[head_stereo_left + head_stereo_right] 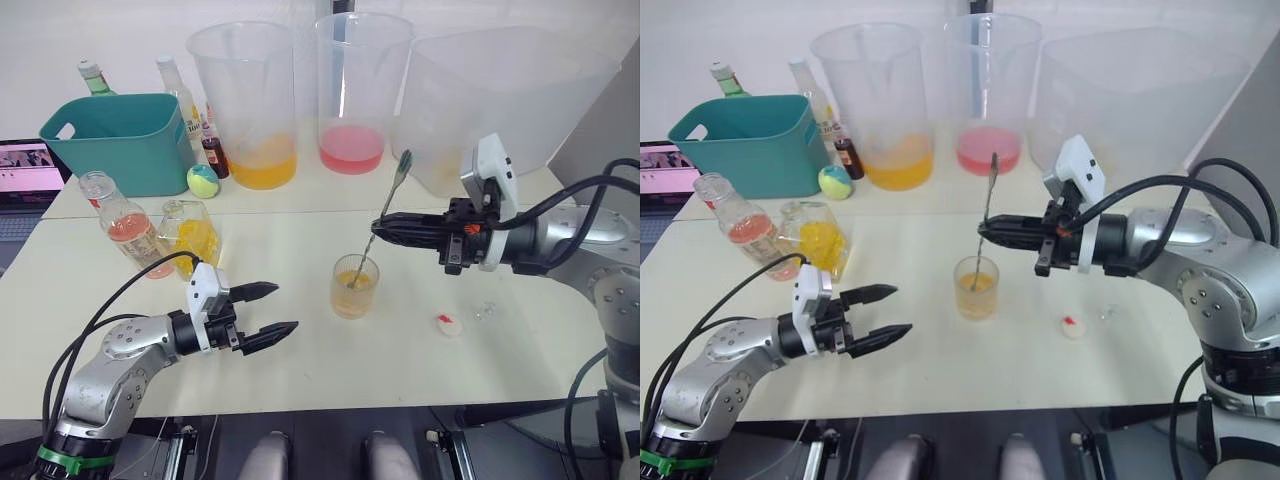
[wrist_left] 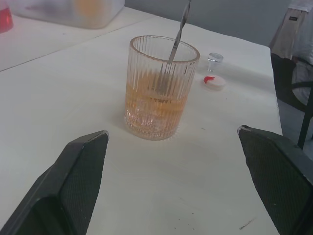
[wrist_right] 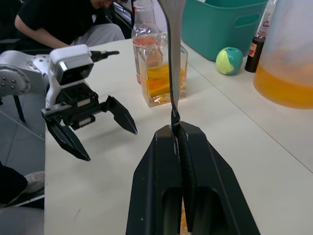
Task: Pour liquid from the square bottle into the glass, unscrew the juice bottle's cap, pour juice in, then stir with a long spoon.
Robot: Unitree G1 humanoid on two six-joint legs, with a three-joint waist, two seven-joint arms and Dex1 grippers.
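Observation:
The glass [image 1: 354, 287] stands mid-table, about half full of orange-pink liquid. The long spoon [image 1: 392, 195] leans in it, bowl end up and twisted stem down in the liquid. My right gripper [image 1: 385, 225] is shut on the stem above the glass. Left of the glass, my left gripper [image 1: 275, 310] hovers open and holds nothing. The square bottle [image 1: 195, 235] with yellow contents and the uncapped juice bottle [image 1: 125, 222] stand together at the left. The juice bottle's cap [image 1: 449, 322], white with a red mark, lies right of the glass beside a clear stopper [image 1: 484, 312].
At the back stand a pitcher [image 1: 245, 100] with orange liquid, another pitcher [image 1: 355, 90] with pink liquid, and a big clear tub [image 1: 500, 100]. A teal basket [image 1: 125, 140], a green-yellow ball [image 1: 203, 181], small bottles and a laptop [image 1: 25, 170] fill the back left. A person [image 3: 63, 19] sits beyond the table.

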